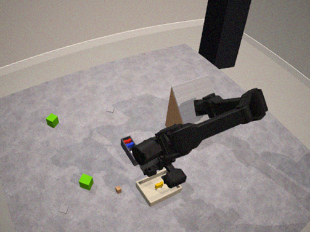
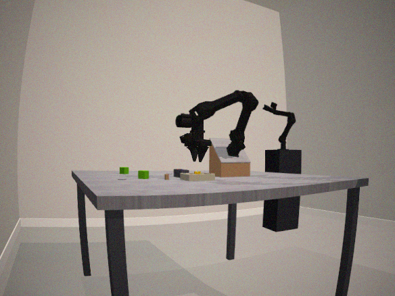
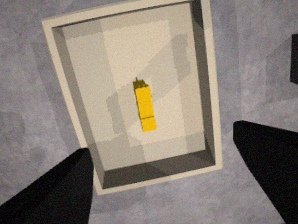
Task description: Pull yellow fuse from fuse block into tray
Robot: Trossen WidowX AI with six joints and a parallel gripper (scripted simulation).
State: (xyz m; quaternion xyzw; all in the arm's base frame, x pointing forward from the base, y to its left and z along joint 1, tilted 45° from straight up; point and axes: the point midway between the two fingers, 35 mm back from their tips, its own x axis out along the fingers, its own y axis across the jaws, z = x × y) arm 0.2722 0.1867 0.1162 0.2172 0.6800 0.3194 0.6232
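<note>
- Jaws of the gripper [image 3: 153,183] stand spread wide with nothing between them; in the wrist view the two dark fingers sit far apart at the lower corners.
- Directly below the gap, the yellow fuse [image 3: 144,106] lies flat on the floor of the tray [image 3: 67,96], roughly central and apart from every wall, so the release looks complete.
- Seen from the exterior view, the gripper [image 2: 197,153] hangs well above the tray [image 2: 197,176], its fingertips apart from the rim.
- Beyond the tray, on the arm's side of the jaws, sits the fuse block [image 1: 126,149] with the red fuse [image 1: 127,140] and blue fuse [image 1: 129,144] seated in it; the wrist housing overhangs part of the block in the top view.
- Risk: a retreat that dips or swings toward the block could brush it or the seated fuses with the wrist or forearm; a straight rise first seems safest.
- Risk: dropping again over the tray could nudge the fuse or catch the rim.
- Farther off lie two green cubes [image 1: 85,181], a small tan cube [image 1: 118,189] and the wooden wedge [image 1: 172,109], all well apart from the jaws.
</note>
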